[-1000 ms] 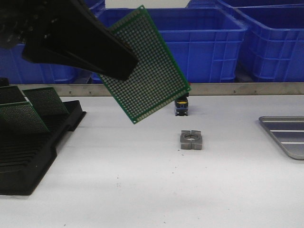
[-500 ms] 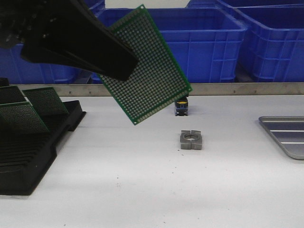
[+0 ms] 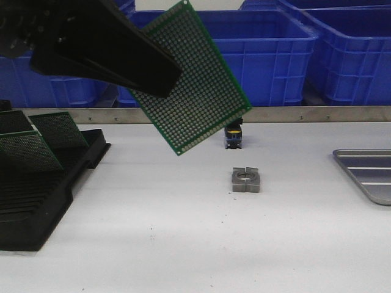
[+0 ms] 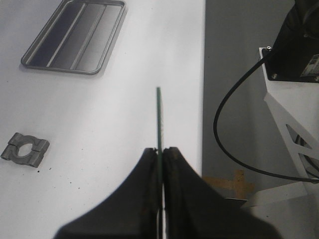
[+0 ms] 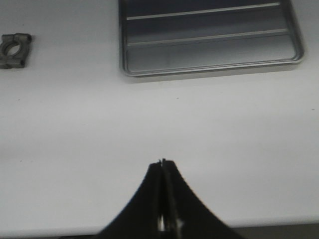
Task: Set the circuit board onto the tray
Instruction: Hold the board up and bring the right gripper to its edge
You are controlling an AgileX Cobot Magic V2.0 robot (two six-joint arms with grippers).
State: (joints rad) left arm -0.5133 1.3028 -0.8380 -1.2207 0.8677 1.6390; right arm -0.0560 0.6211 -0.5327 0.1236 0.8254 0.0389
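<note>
My left gripper (image 3: 160,78) is shut on a green perforated circuit board (image 3: 195,82) and holds it tilted, high above the table's left middle. In the left wrist view the board (image 4: 159,117) shows edge-on, clamped between the fingers, with my left gripper (image 4: 160,151) shut on it. The silver-grey ridged tray (image 3: 368,174) lies at the table's right edge, cut off by the frame; it also shows in the left wrist view (image 4: 75,36) and the right wrist view (image 5: 209,37). My right gripper (image 5: 163,163) is shut and empty above bare table near the tray.
A black slotted rack (image 3: 36,183) with more green boards (image 3: 27,149) stands at the left. A grey metal clamp block (image 3: 246,180) lies mid-table, a small blue-yellow part (image 3: 233,137) behind it. Blue bins (image 3: 269,49) line the back beyond a metal rail.
My left gripper has held the board almost where it was. The rest has not moved.
</note>
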